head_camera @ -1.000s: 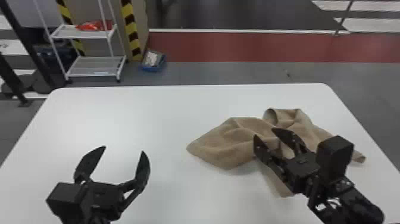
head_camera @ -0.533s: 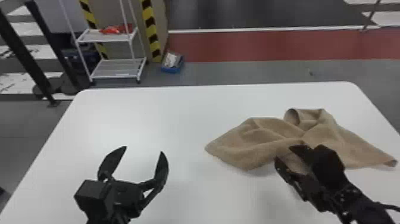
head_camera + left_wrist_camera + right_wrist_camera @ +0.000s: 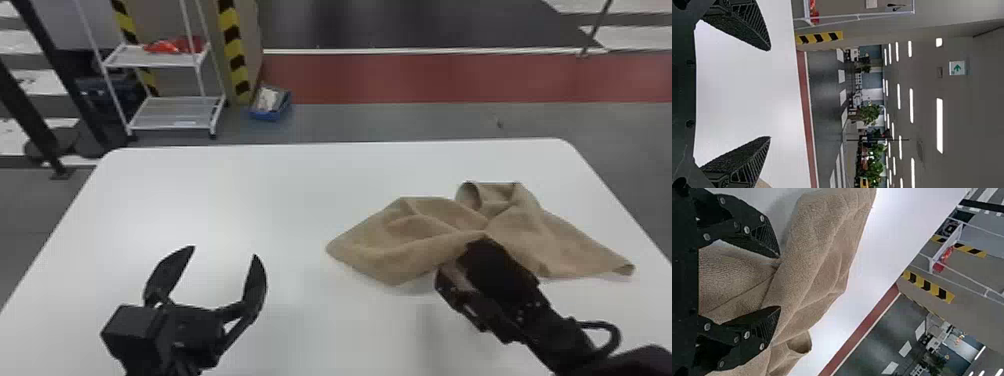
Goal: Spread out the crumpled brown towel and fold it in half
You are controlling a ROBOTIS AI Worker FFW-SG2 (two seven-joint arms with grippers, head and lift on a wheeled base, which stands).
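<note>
Head view: the towel (image 3: 400, 250) is lying crumpled on the table's (image 3: 225, 190) right; the right gripper (image 3: 778, 282), fingers parted, is probably needing a shallow, single-layer pinch; the left gripper (image 3: 224, 251) is gaping at left.

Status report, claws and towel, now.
Left claw open, empty, over table. Right claw open, at towel. Towel crumpled, not spread. Nothing seen in the way.
</note>
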